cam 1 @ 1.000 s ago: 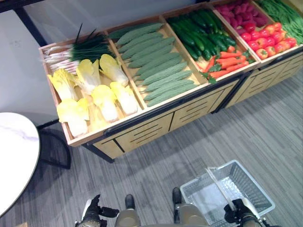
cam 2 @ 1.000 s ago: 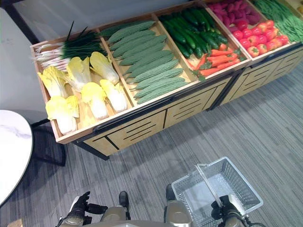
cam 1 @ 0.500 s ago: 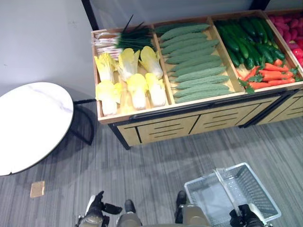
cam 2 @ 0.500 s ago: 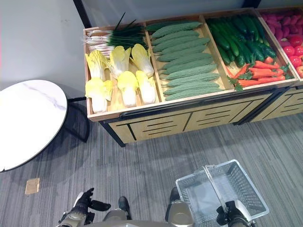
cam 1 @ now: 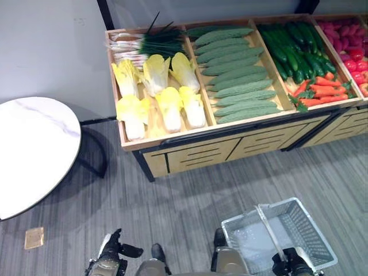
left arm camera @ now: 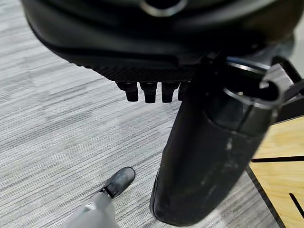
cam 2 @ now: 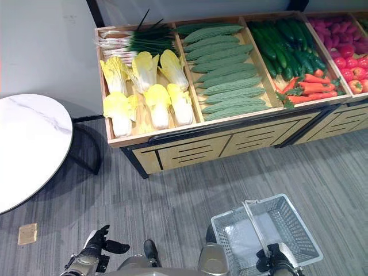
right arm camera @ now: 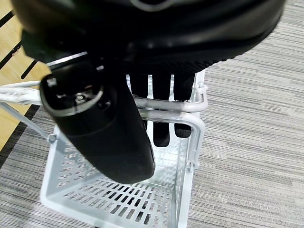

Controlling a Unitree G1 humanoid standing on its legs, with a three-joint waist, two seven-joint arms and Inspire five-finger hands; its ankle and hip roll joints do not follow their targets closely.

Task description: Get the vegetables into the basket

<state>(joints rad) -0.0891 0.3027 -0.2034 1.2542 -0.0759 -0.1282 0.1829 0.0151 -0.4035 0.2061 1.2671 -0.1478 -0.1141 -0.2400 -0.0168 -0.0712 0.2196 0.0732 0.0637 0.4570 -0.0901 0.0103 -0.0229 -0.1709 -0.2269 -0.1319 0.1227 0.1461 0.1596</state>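
The right hand (right arm camera: 142, 109) is curled round the handle (right arm camera: 166, 105) of a white plastic basket (cam 1: 287, 230), which hangs low over the grey carpet (cam 1: 184, 213) with nothing inside it. The left hand (cam 1: 110, 257) hangs at the robot's left side with relaxed fingers and holds nothing. The vegetables lie in a long wooden stand (cam 1: 190, 155), well apart from the basket. In the stand's left compartment are yellow cabbages (cam 1: 155, 98), with green onions (cam 1: 144, 43) along its back edge. The next compartment holds rough green gourds (cam 1: 236, 75). Further right lie cucumbers (cam 1: 293, 46) with carrots (cam 1: 319, 92) at the front edge, then red produce (cam 1: 351, 46). A round white table (cam 1: 29, 149) stands left of the stand.
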